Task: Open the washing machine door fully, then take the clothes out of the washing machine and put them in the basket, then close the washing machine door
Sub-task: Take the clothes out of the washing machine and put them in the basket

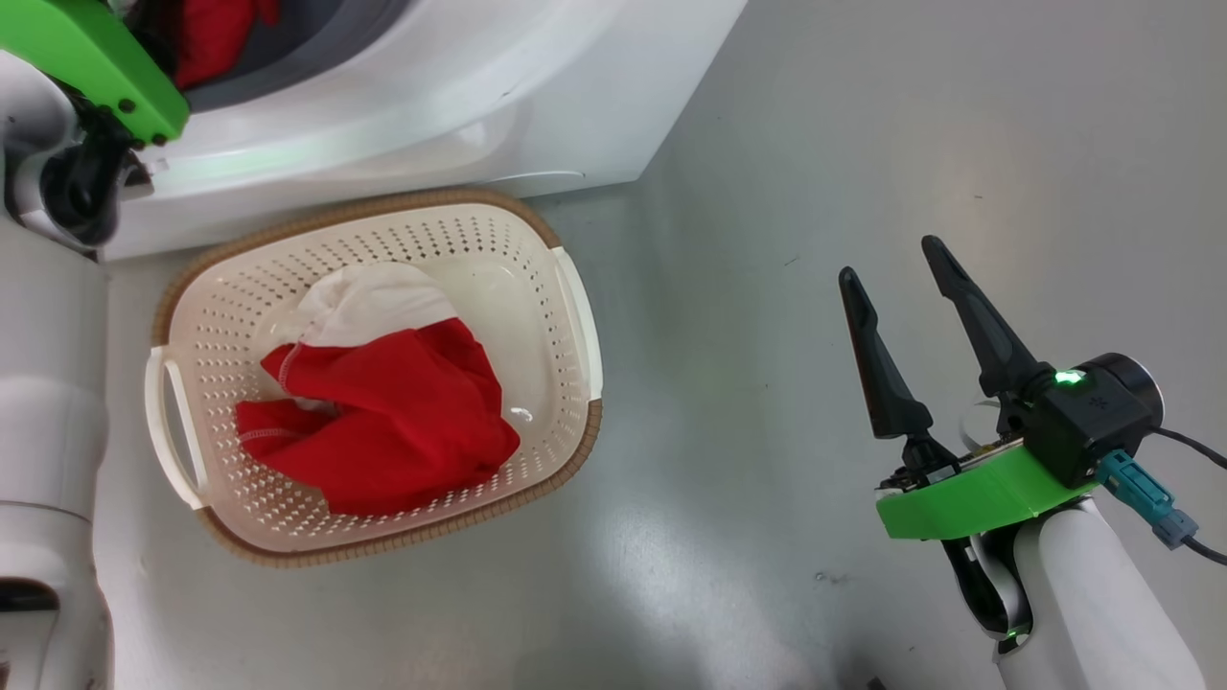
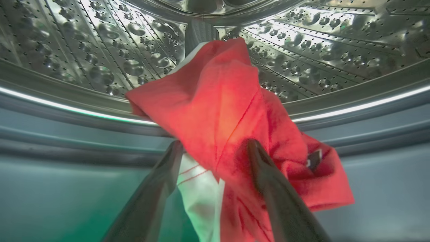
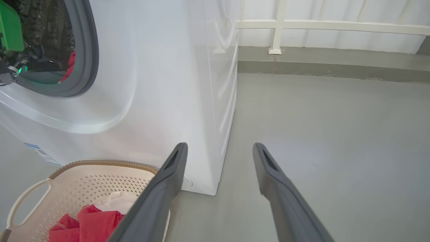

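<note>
Two red garments in play. Basket garment point(image 1: 403, 422) lies crumpled in the basket point(image 1: 383, 203), red with a white part at its top end, covering most of the bottom. The basket sits on the grey floor point(image 1: 863, 144), just in front of the washing machine point(image 1: 431, 86), its brown rim close to the machine's base.

Drum garment point(image 2: 215, 101) hangs over the lip of the steel drum point(image 2: 100, 50) and down across the grey rubber ring point(image 2: 67, 134). It is red, with a white panel point(image 2: 198, 195) low down and a small label point(image 2: 314, 159) on the side fold. In the head view a bit of it shows in the machine's opening point(image 1: 211, 38), behind the left arm's green bracket point(image 1: 86, 57).

Left gripper point(image 2: 215, 144) is inside the machine mouth, fingers spread wide. The cloth lies between them and is not pinched. The finger on that view's right point(image 2: 268, 181) lies in front of the red fabric; whether it touches cannot be told.

Right gripper point(image 1: 891, 261) hangs above the bare floor, well to the right of the basket, fingers apart and holding nothing. Its wrist view looks past the fingertips point(image 3: 220, 146) at the machine's white corner point(image 3: 215, 101), the basket point(image 3: 100, 164) at lower left, a blue sticker point(image 3: 33, 146) low on the machine front, and a white railing point(image 3: 302, 25) at the back.
</note>
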Tool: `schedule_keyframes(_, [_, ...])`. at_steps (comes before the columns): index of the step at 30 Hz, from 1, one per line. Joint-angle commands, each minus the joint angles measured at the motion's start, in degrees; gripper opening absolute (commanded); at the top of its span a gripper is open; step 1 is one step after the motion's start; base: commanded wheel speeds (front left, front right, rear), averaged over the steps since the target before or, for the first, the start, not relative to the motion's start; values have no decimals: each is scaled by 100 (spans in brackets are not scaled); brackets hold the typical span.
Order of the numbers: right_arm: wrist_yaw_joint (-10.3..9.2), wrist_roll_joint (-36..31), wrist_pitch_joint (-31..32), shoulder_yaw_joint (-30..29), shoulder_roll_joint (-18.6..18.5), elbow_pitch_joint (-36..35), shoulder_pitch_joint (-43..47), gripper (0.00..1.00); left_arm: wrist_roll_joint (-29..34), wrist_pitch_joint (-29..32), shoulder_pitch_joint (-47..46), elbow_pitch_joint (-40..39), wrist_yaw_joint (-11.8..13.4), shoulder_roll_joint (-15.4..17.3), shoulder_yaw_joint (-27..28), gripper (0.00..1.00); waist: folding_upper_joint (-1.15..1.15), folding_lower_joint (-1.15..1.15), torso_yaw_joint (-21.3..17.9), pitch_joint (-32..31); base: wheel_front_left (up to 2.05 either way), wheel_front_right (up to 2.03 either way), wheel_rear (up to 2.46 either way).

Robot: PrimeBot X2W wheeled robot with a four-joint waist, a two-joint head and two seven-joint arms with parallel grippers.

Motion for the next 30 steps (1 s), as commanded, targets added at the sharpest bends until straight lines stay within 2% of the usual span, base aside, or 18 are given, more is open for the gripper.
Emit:
schedule_keyframes(1, [28, 53, -35, 140, -4, -120, 3, 100, -37, 31, 13, -103, -32, 253, 28, 100, 0, 0, -16, 0, 0, 0, 0])
schedule_keyframes(11, [28, 131, -35, 192, -4, -108, -17, 100, -257, 110, 93, -105, -32, 311, -448, 100, 0, 0, -114, 2, 0, 0, 0])
schedule_keyframes(12, [28, 139, -35, 199, -4, -108, -20, 100, -237, 80, 96, -88, -32, 336, -497, 87, 0, 0, -124, 3, 0, 0, 0])
schedule_keyframes(13, [28, 146, -35, 203, -4, -109, -22, 100, -208, 50, 96, -73, -32, 358, -554, 44, 0, 0, -132, 3, 0, 0, 0])
schedule_keyframes(14, [28, 151, -35, 204, -4, -111, -23, 100, -179, -1, 92, -58, -33, 381, -599, 13, 0, 0, -138, 4, 0, 0, 0])
schedule_keyframes(15, [28, 156, -35, 202, -4, -113, -23, 100, -150, -79, 85, -37, -33, 407, -625, 0, 0, 0, -141, 6, 0, 0, 0])
schedule_keyframes(17, [28, 162, -35, 194, -4, -113, -23, 100, -61, -248, 55, 15, 1, 461, -686, 0, 0, 0, -142, 10, 0, 0, 0])
schedule_keyframes(22, [28, 186, -35, 172, -4, -111, -38, 100, 233, -1147, -43, -3, 328, 594, -796, 0, 0, 0, -107, 16, 0, 0, 0])
schedule_keyframes(30, [28, 204, -35, 168, -4, -69, -48, 100, 341, -2349, 85, -33, 470, 634, -777, 0, 0, 0, 48, -110, 0, 0, 0])
